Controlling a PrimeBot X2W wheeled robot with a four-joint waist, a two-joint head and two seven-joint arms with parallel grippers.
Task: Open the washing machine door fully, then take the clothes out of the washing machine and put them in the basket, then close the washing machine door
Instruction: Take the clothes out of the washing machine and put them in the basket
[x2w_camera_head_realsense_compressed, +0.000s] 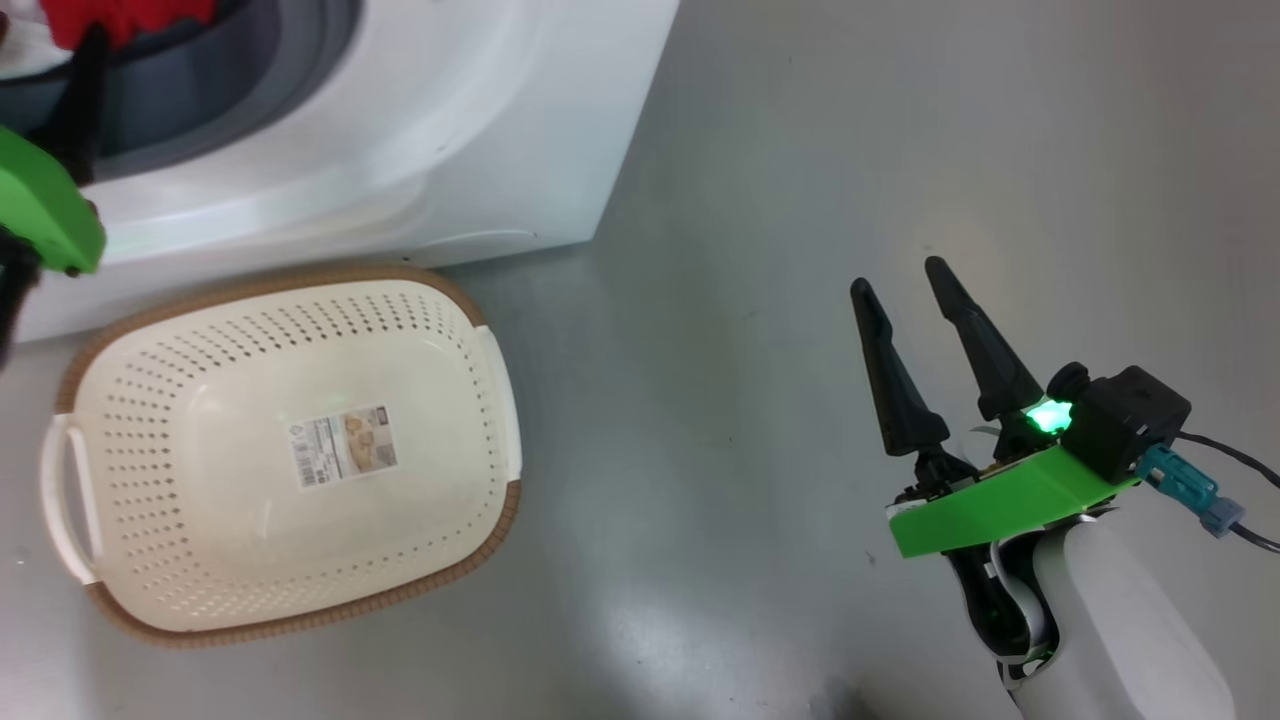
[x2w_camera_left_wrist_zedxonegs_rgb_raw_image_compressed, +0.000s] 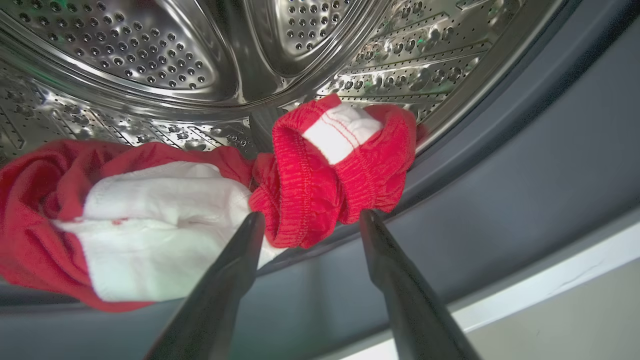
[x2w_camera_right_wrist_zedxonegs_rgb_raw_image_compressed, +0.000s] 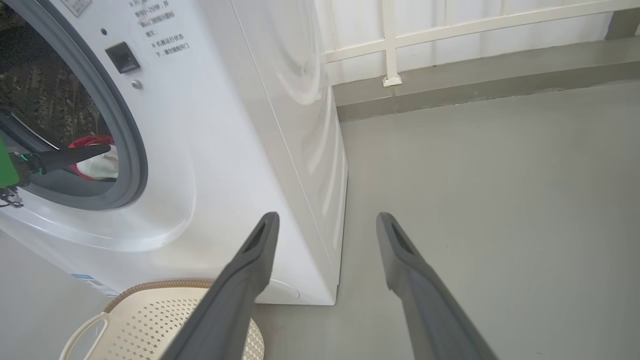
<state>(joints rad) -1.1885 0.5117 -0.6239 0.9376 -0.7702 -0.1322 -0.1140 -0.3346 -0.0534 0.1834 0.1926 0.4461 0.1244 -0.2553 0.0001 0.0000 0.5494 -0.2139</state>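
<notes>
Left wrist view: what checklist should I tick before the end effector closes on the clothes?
1. Left end effector open: ok.
2. Red bunch of clothes in line between its fingertips: ok.
3. Reach deep enough for a firm grip: cannot tell.
4. Basket empty, on the floor before the washing machine: ok.
5. Right end effector open, away from the washing machine opening: ok.
</notes>
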